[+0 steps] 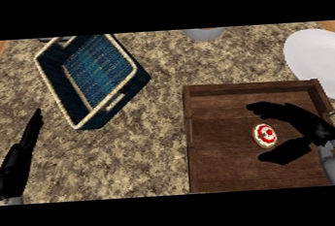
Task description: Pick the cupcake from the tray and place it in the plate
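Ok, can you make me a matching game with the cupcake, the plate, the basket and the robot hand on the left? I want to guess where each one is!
Things:
1. cupcake
2. white plate
3. blue basket
4. left robot hand

Places:
A. at the counter's left edge, open and resting
B. at the right edge of the view
C. on the wooden tray, between the right robot hand's fingers and thumb
D. on the counter left of the tray

Pairs: 1-C, 2-B, 3-D, 4-A

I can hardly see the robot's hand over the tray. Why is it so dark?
In the head view, the right hand is plain black above the dark brown tray, so its shape blurs in; the cupcake and white plate stand out brightly.
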Robot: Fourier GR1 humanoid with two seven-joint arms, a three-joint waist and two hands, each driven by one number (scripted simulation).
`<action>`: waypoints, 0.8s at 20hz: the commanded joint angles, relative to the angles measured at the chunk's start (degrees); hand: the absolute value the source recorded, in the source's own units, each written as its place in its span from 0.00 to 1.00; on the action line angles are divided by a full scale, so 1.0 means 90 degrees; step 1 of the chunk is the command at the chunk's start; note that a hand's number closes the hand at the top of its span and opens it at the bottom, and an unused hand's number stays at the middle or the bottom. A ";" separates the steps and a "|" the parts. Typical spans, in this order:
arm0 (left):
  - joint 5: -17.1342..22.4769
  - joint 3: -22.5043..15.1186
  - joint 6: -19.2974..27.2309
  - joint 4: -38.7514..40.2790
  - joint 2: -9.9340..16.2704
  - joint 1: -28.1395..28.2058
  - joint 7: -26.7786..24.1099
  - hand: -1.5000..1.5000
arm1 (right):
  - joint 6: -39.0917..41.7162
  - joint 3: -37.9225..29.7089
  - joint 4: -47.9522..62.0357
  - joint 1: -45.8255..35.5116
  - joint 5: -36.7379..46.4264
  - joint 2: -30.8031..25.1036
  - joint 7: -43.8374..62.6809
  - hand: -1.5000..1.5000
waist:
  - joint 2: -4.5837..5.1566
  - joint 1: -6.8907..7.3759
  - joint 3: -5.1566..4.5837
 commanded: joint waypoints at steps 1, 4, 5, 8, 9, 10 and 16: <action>0.0150 0.0391 -0.0345 0.0135 0.0190 0.0115 -0.0311 0.50 | -0.0020 -0.0198 0.0086 -0.0142 0.0090 0.0215 -0.0294 1.00 | 0.0000 0.0009 0.0000; -0.0393 -0.0032 0.0060 -0.0259 -0.0388 0.0132 0.0044 0.50 | 0.0107 -0.0323 0.0532 -0.0205 0.0373 0.0251 -0.0701 1.00 | 0.0001 0.0011 0.0001; -0.0453 -0.0041 0.0131 -0.0309 -0.0405 0.0335 -0.0163 0.50 | -0.0098 -0.0335 0.0709 0.0000 0.0579 0.0222 -0.1220 1.00 | 0.0002 0.0015 0.0001; -0.0199 0.0287 -0.0282 -0.0498 -0.0115 -0.0238 0.0623 0.50 | -0.0021 -0.0265 -0.0028 0.0354 0.0669 0.0262 -0.1001 1.00 | -0.0003 -0.0014 0.0001; 0.0006 0.0508 -0.0559 -0.0358 -0.0009 0.0077 0.0120 0.50 | -0.0141 -0.0377 0.0814 -0.0020 0.0909 0.0306 -0.1387 1.00 | 0.0002 0.0015 0.0001; -0.0119 0.0478 -0.0496 -0.0255 -0.0101 0.0099 0.0079 0.50 | -0.0121 -0.0532 0.0242 0.0228 0.0737 0.0300 -0.1247 1.00 | -0.0002 -0.0003 0.0000; -0.0139 0.0295 -0.0284 -0.0299 -0.0168 0.0117 0.0010 0.50 | 0.0293 -0.2033 0.1949 -0.0077 0.1343 -0.2870 -0.2382 1.00 | 0.0225 0.0020 0.0083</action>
